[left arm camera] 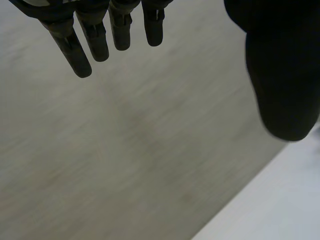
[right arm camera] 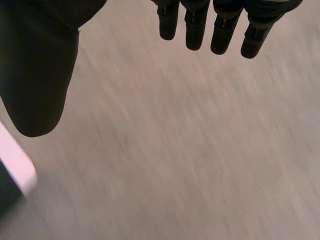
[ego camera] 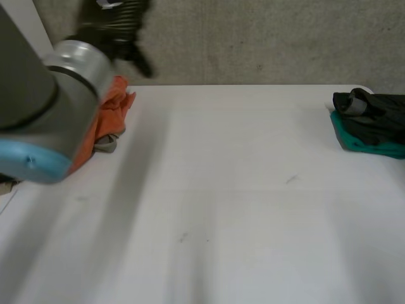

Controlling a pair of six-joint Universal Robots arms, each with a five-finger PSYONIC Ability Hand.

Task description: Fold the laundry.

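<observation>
- Orange cloth [ego camera: 117,101] lies at the table's [ego camera: 221,190] far left edge, dark clothes [ego camera: 373,117] at its far right corner.
- We judge them soft and light; pinch a loose edge.
- Our left hand [left arm camera: 280,75] and right hand [right arm camera: 40,65] are spread, empty.

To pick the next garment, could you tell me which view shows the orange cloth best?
The head view: the orange cloth lies at the table's far left, partly behind the left arm. Both wrist views face the wall past the open left hand and right hand.
</observation>
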